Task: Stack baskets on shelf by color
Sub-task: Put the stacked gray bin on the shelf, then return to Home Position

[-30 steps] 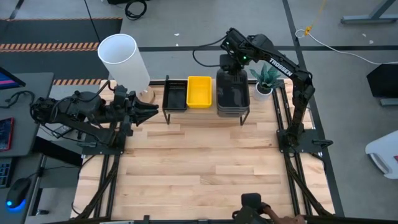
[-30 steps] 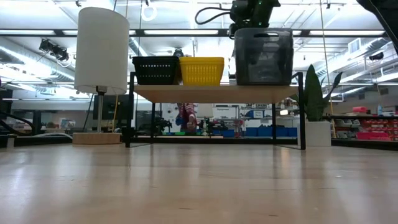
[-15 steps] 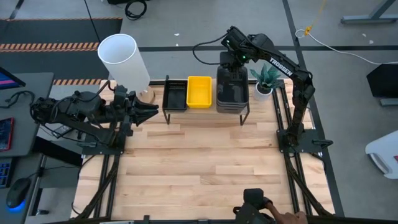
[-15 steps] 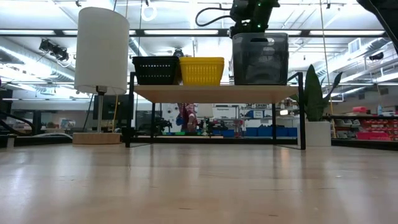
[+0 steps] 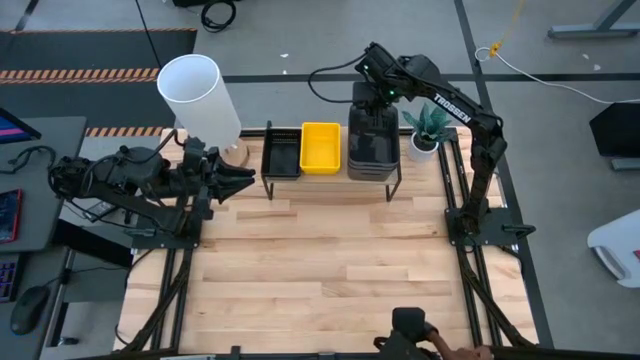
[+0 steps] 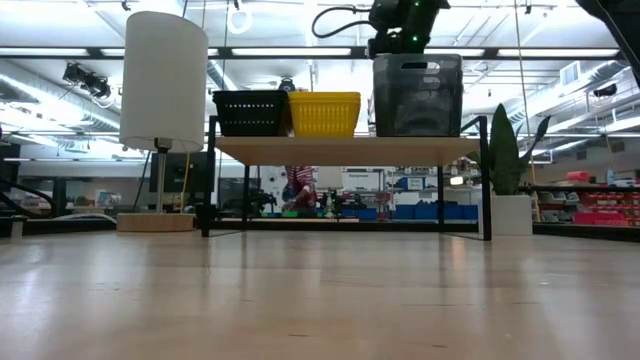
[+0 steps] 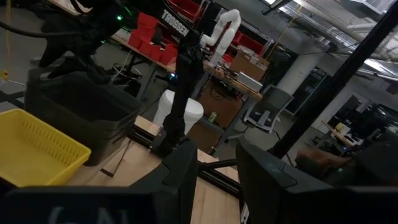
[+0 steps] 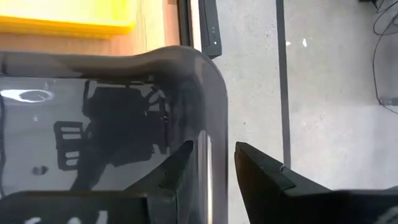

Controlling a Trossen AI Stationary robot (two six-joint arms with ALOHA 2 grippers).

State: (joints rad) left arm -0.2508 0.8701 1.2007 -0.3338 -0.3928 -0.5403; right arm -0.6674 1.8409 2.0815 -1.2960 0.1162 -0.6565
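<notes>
The shelf (image 6: 340,150) stands at the table's far edge. On it rest a black basket (image 5: 281,152), a yellow basket (image 5: 320,146) and a stack of dark grey baskets (image 5: 374,150), all on their bases. My right gripper (image 8: 212,148) reaches down over the far end of the top grey basket (image 6: 417,95). It is open, one finger inside the far rim near a corner and one outside. My left gripper (image 5: 245,175) waits mostly shut at the table's left, level, with nothing between its fingers (image 7: 186,168). My right gripper straddles the top grey basket's far rim (image 8: 208,124) from above, slanting down. A strip of floor shows between the rim and the outer finger (image 8: 261,171). Whether the inner finger touches the wall I cannot tell. The basket sits level on the stack.
A white lamp (image 5: 197,95) stands at the far left beside the shelf and a potted plant (image 5: 428,128) at its right end. A person's hand (image 5: 440,345) shows at the near edge. The wooden tabletop (image 5: 330,260) in front of the shelf is free room.
The top grey basket has come down from a slight tilt and shifted a little toward the table's left. It now sits level on the grey stack. My right gripper has stayed over its far end and tipped slightly.
</notes>
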